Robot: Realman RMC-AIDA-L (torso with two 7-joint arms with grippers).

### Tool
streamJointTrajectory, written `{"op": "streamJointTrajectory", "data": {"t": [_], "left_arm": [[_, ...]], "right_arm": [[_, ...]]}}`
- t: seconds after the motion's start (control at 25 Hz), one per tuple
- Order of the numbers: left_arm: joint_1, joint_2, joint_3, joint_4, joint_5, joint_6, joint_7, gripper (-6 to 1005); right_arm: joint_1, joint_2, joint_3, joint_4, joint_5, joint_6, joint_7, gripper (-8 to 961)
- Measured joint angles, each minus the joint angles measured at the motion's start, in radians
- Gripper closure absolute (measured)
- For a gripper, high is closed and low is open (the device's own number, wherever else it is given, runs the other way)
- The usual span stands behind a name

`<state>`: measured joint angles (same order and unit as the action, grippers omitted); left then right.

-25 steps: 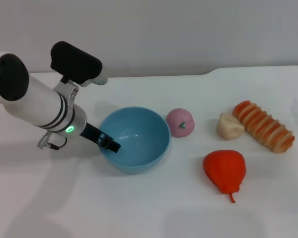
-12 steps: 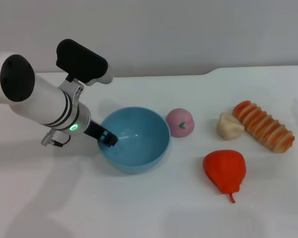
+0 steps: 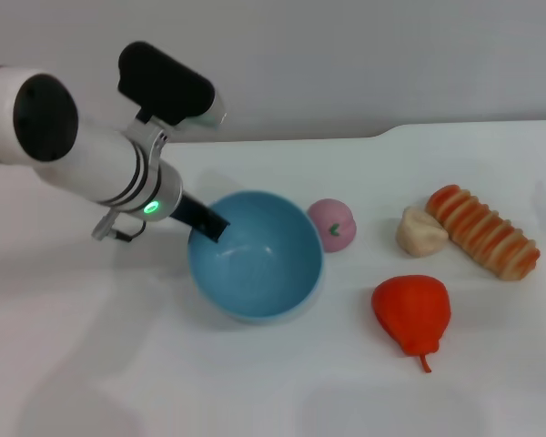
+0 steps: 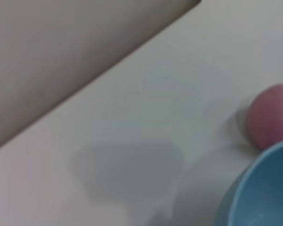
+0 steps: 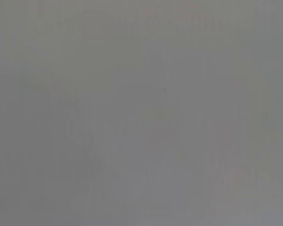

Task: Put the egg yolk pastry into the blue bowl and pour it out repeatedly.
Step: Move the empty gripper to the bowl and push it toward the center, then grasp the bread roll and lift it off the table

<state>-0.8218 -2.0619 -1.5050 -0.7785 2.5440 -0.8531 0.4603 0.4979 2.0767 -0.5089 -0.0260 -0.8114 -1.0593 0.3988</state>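
The blue bowl (image 3: pixel 259 273) is left of centre on the white table, empty, its opening tipped slightly toward me. My left gripper (image 3: pixel 207 225) is shut on the bowl's far-left rim, one black finger reaching inside. In the left wrist view, part of the blue bowl (image 4: pixel 259 193) shows. The egg yolk pastry (image 3: pixel 421 232) lies on the table well to the right of the bowl, touching the end of a striped bread roll. My right gripper is out of view, and its wrist view shows only flat grey.
A pink ball with a green mark (image 3: pixel 332 224) (image 4: pixel 271 115) sits just beyond the bowl's right rim. A red pear (image 3: pixel 411 311) lies in front of the pastry. The orange-striped bread roll (image 3: pixel 482 232) is at the far right.
My left arm has swung up and to the right. The bowl has shifted slightly right with it, closer to the pink ball, and its rim has tilted.
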Motion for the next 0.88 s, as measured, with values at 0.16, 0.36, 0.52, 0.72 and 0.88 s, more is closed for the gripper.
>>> {"op": "streamJointTrajectory", "data": {"t": [0.16,0.36,0.52,0.72,0.88], "left_arm": [[-0.038,0.002,-0.002,0.0,0.007,-0.002,0.0,953],[-0.09,0.007,-0.007,0.006,0.015,-0.003,0.0,1001],[-0.122,0.007,-0.058,0.016,0.047,-0.039,-0.007,1000],[-0.162,0.007,-0.164,0.08,0.076,-0.088,-0.022,1000],[-0.173,0.008,-0.207,0.117,0.113,-0.105,-0.035,1000]], "right_arm": [[0.0,-0.001,-0.002,-0.001,-0.019,0.001,0.0,327],[0.009,-0.004,-0.003,-0.013,-0.115,0.003,0.002,327],[0.028,-0.008,-0.011,-0.079,-0.234,0.05,0.104,327],[0.024,-0.005,-0.111,-0.36,-0.623,0.183,0.623,327],[0.009,-0.002,-0.199,-0.615,-0.968,0.187,1.102,328]]}}
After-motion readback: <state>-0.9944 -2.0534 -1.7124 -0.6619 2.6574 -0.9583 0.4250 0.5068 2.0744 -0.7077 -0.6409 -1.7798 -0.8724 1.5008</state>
